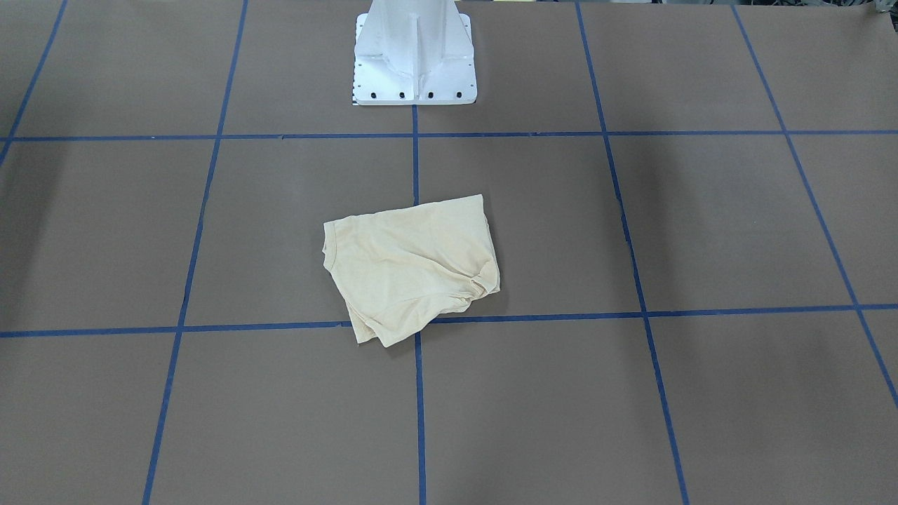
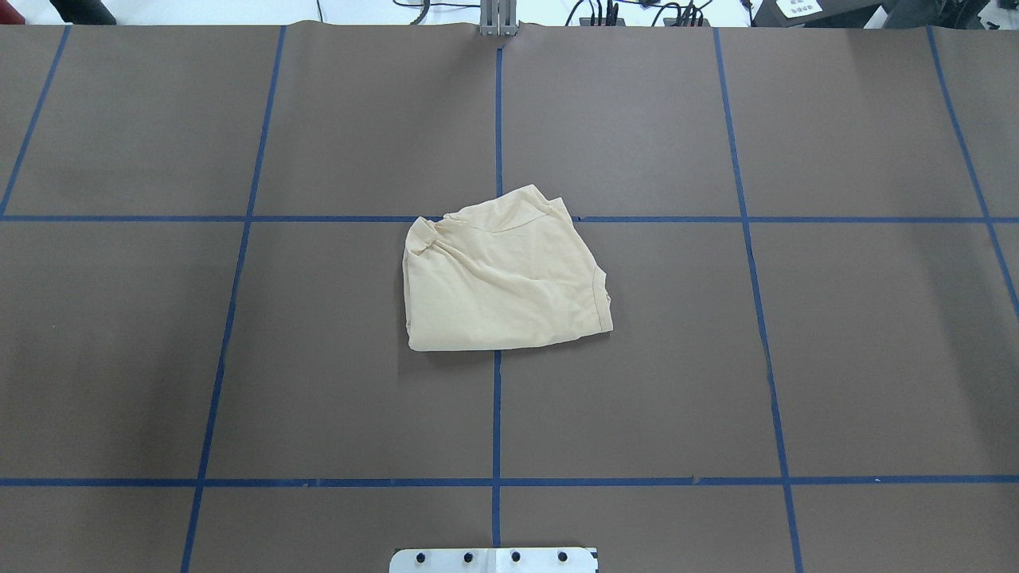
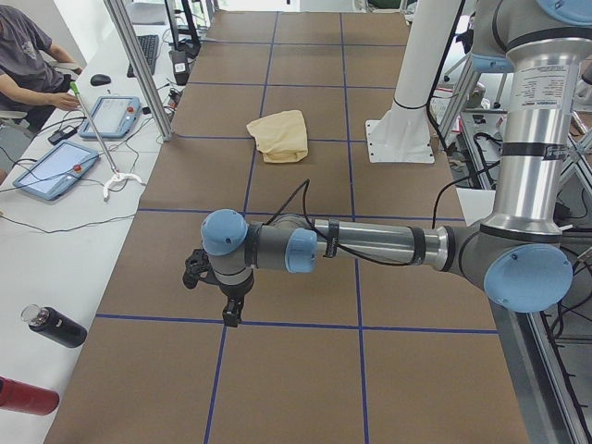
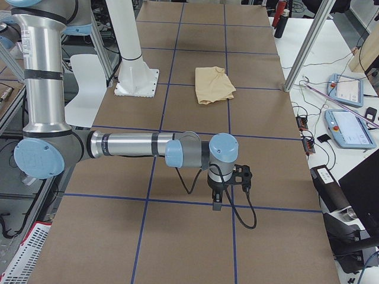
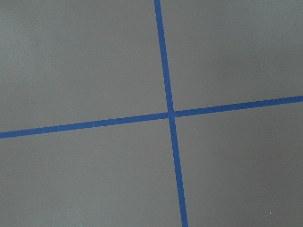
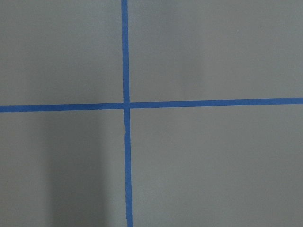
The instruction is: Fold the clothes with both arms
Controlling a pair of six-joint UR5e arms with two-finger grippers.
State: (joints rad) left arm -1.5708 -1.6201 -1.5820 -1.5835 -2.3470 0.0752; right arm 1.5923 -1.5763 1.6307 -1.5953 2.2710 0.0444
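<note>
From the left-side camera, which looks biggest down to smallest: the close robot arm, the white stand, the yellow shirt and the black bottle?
1. The left arm, by far.
2. The white stand.
3. The yellow shirt and the black bottle look about alike. The bottle is nearer the camera, so I won't rank them.

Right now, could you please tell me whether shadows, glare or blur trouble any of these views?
Overhead exterior: the shirt is sharp and evenly lit, with only a thin shadow under its lower edge. Exterior front-facing: soft dark patches lie on the table on either side. Right wrist-mounted: a dim vertical band at lower left, no glare.
</note>
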